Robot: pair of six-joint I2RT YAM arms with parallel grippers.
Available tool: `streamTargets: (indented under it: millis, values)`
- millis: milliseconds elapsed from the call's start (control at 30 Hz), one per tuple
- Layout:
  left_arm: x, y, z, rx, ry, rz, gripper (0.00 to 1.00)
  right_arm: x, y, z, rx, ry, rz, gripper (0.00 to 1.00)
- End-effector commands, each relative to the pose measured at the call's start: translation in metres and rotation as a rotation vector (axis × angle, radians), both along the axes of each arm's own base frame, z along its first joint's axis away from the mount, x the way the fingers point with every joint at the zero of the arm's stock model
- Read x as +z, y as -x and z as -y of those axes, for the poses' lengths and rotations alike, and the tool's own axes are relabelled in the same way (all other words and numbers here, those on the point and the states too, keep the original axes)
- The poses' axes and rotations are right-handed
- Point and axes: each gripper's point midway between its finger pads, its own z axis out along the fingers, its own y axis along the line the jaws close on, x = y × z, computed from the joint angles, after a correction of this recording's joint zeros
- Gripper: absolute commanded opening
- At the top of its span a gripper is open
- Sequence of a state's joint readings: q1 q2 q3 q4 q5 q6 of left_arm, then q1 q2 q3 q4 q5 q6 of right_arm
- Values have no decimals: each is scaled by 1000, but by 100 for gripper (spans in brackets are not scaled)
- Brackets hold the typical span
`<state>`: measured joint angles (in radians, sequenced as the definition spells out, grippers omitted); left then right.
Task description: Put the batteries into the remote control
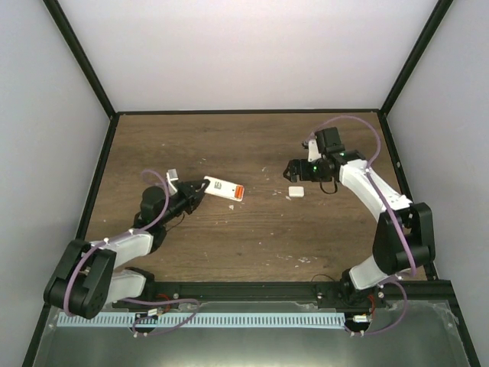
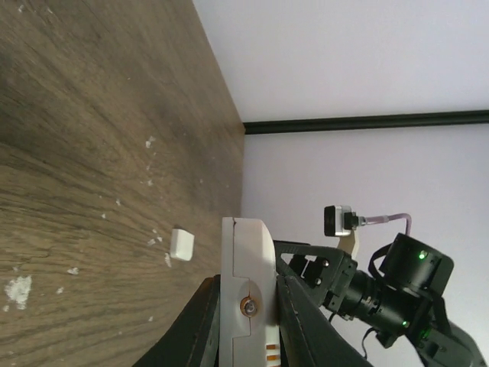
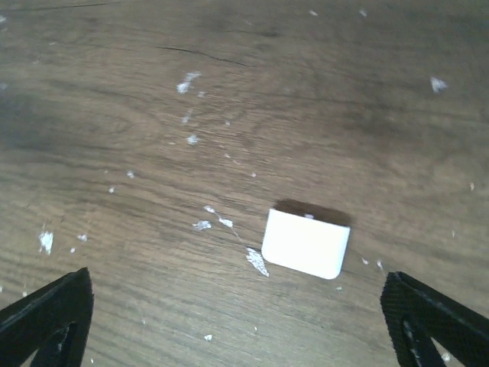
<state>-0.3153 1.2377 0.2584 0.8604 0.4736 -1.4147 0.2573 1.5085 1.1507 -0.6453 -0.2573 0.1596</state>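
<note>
Remote control, a small white rectangular handset (image 1: 221, 186), was clamped by one end in the left claw (image 1: 197, 189), left of centre over the brown wooden desk (image 1: 229, 145). Its orange batteries (image 1: 238, 193) seemed to sit at the free end. Across the desk the right claw (image 3: 237, 313) gaped wide above a small plain white cover piece (image 3: 306, 243). With only an end grip, pressing could have pivoted the handset or popped the cells out.

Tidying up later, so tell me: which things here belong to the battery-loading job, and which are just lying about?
Job: remote control, gripped by left gripper; orange batteries at its end, seemingly; white cover piece, loose under open right gripper.
Lying about: white flecks on the table.
</note>
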Motion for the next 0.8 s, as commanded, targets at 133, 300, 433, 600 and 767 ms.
streamTargets:
  millis: [133, 300, 433, 600, 767]
  values:
    - [15, -14, 7, -40, -125, 85, 0, -32, 0, 23, -174, 91, -48, 87]
    - [12, -21, 17, -85, -82, 118, 0, -56, 2, 25, -178, 132, -74, 86]
    - [-5, -26, 23, -114, -75, 78, 0, -63, -4, 27, -191, 147, -56, 86]
    - [-21, -33, 23, -103, -108, 41, 0, -72, -8, 21, -173, 162, -66, 85]
    - [-39, -41, 14, -39, -138, -11, 0, -82, -10, 14, -150, 179, -75, 84]
